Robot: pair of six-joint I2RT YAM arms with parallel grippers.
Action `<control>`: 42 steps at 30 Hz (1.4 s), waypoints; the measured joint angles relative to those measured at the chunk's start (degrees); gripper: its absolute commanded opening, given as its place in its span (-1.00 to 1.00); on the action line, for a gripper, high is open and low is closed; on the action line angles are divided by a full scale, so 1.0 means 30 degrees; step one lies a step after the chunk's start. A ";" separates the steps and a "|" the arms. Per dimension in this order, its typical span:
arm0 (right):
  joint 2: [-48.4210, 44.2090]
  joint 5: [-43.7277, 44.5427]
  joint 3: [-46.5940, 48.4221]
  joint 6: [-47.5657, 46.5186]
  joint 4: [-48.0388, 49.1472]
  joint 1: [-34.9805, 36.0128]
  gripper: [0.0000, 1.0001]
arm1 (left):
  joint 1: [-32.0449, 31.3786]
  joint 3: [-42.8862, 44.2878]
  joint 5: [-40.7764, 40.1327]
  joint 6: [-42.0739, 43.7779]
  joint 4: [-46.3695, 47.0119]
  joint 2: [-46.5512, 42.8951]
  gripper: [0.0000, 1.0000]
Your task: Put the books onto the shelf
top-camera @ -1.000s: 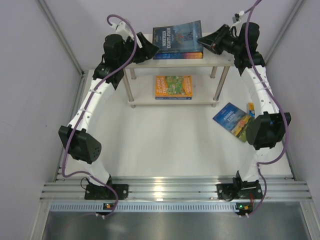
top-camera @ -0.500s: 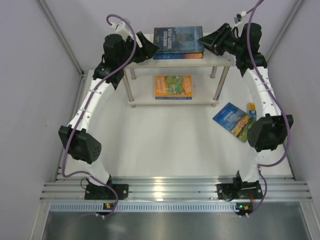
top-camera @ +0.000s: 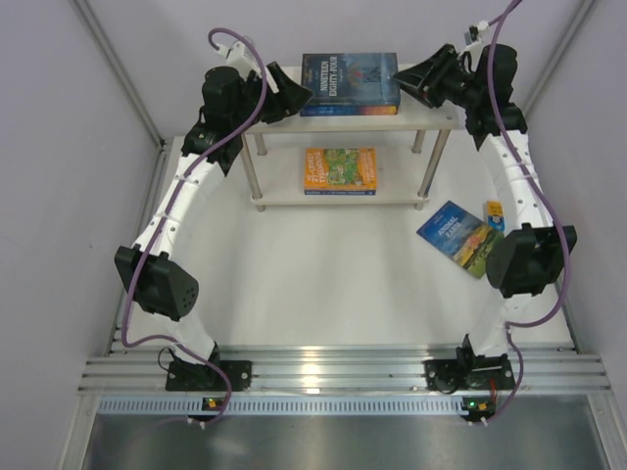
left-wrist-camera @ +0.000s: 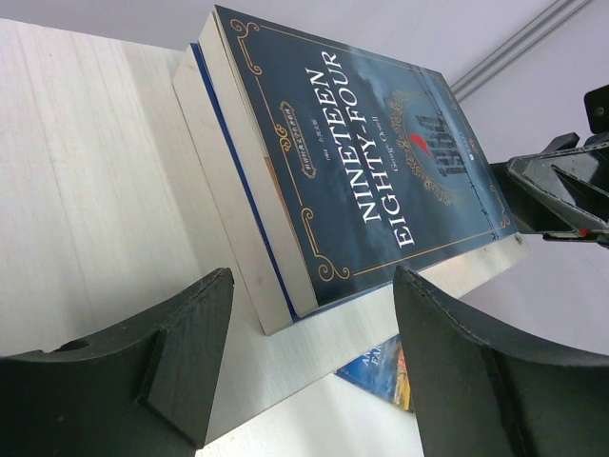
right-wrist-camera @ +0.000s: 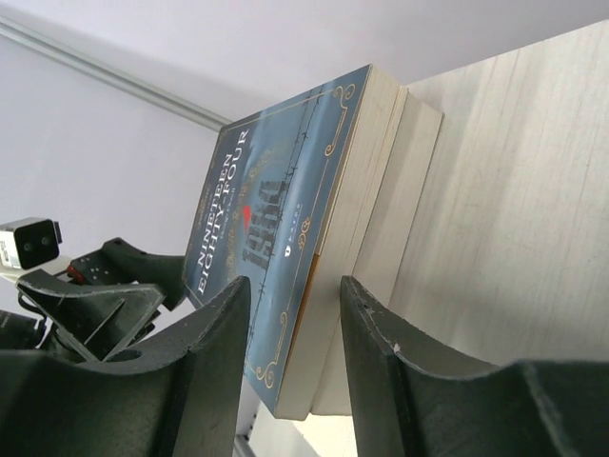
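Observation:
The shelf [top-camera: 431,116] stands at the back, cream boards on metal legs. On its top board [left-wrist-camera: 86,190] two books lie stacked, a dark blue "Nineteen Eighty-Four" [top-camera: 349,78] over a second book [left-wrist-camera: 228,190]. My left gripper [top-camera: 294,98] is open at the stack's left edge, the near corner just beyond its tips [left-wrist-camera: 312,286]. My right gripper [top-camera: 400,78] is at the stack's right edge, jaws apart, and the book's corner [right-wrist-camera: 276,190] shows past its tips [right-wrist-camera: 295,286], not gripped. An orange-green book [top-camera: 340,168] lies on the lower board.
More books lie on the table right of the shelf: a blue "Animal Farm" [top-camera: 453,233], with an orange-yellow sliver [top-camera: 493,211] of another beside the right arm's elbow. Purple walls close in both sides.
The right gripper's jaws have spread apart off the top book and drawn slightly back to the right. The book stays on the stack. The left arm has not moved.

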 measured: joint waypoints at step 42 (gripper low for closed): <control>-0.0313 0.0138 0.0000 0.0087 0.0153 0.0182 -0.35 | 0.0109 -0.0466 0.0160 0.0066 0.0036 -0.0015 0.46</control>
